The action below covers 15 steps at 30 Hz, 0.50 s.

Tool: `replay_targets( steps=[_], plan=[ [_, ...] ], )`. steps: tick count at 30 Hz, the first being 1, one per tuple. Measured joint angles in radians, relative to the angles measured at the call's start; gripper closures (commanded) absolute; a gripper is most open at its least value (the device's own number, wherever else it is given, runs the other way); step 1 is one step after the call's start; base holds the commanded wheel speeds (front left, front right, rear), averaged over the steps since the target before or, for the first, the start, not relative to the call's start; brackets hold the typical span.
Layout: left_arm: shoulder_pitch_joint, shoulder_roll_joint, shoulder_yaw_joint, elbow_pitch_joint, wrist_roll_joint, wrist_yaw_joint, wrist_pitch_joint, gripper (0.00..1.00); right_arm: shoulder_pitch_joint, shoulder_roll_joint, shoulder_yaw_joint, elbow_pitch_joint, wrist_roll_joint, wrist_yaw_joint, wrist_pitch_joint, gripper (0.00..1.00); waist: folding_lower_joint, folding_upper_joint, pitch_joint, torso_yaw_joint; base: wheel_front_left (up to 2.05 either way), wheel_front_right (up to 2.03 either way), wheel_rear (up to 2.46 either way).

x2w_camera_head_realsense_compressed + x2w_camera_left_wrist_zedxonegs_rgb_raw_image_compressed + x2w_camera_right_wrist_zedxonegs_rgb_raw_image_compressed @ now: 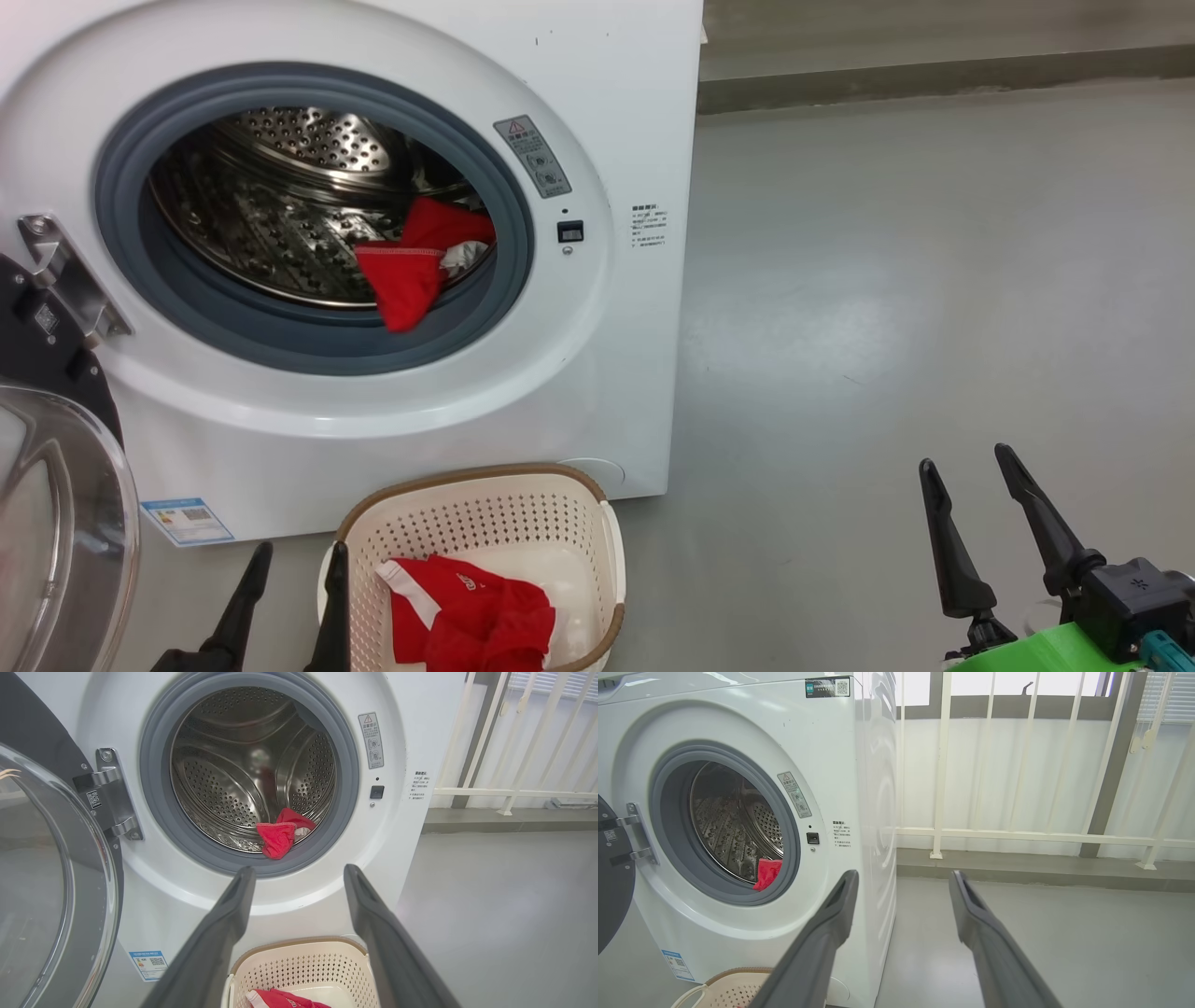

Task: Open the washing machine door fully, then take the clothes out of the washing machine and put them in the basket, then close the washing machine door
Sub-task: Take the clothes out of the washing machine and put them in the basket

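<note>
Smooth grey floor (887,280), white railing (1017,833) along the wall. White washing machine (607,373) at 10 o'clock in the head view, washing machine door (65,523) swung wide at 8. Red garment (411,266) drapes over the grey ring at the drum's 5 o'clock. Second red garment (467,621) lies in the basket (485,495) at 6. Left gripper (300,551) and right gripper (963,457) both have fingers spread, nothing held.

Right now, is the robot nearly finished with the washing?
Not yet. Done: the door is open and a red garment lies in the basket. In hand: nothing; left gripper and right gripper are open. Left: red clothes at the drum front edge, then closing the door.
</note>
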Motion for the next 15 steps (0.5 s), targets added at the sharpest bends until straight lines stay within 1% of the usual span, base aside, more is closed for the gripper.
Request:
replay_targets(
  steps=[15],
  plan=[
    [-0.001,-0.006,0.004,0.018,0.000,0.000,0.000,0.00,0.000,0.000,0.006,-0.004,-0.001,0.000,0.000,0.00,0.0000,0.0001,0.019,0.007,0.00,0.00,0.00]
  ],
)
